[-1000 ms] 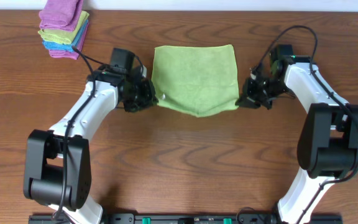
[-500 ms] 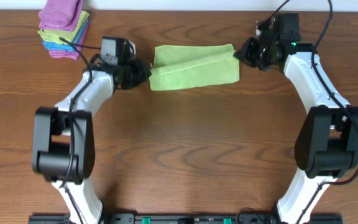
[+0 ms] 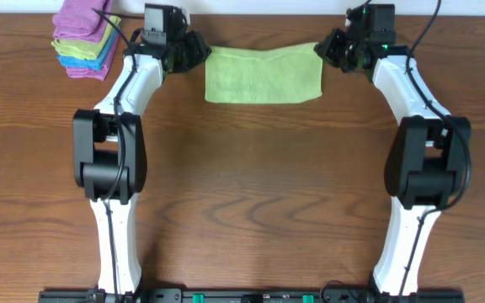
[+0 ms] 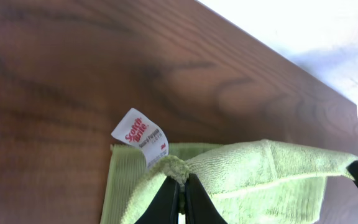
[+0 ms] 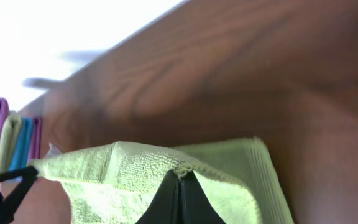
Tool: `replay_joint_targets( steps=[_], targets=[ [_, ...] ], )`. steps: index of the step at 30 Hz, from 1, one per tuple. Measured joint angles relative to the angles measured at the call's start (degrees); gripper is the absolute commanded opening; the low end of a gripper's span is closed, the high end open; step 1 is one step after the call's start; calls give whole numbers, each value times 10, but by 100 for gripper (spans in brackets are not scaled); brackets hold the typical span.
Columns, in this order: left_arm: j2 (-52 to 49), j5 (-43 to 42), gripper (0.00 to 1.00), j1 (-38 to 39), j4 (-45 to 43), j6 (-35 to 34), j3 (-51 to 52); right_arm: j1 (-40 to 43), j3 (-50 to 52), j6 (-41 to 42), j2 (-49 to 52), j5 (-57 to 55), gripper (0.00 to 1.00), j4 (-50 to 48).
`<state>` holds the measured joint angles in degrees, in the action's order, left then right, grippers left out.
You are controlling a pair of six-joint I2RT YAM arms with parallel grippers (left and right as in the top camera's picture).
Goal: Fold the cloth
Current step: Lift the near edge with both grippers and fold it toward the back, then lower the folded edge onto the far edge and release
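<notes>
left hand [image 3: 200,53]: clamped on cloth [image 3: 263,76] corner | right hand [image 3: 321,52]: clamped on opposite corner | progress: first half-fold being carried over between hands; release and further folding remain

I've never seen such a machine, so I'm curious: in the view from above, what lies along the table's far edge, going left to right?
cloth stack, left gripper, green cloth, right gripper
</notes>
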<state>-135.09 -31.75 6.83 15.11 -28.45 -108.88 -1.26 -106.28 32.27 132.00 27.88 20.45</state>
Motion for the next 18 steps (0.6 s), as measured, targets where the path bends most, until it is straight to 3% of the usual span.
replay_joint_targets(
  steps=[9,18],
  targets=[
    [-12,-24,5,-4,6,21,-50,0,-52,4,20,-5,2,-9],
    [-12,-39,6,-4,130,52,-52,-3,-54,3,20,-5,1,140]
  ],
)
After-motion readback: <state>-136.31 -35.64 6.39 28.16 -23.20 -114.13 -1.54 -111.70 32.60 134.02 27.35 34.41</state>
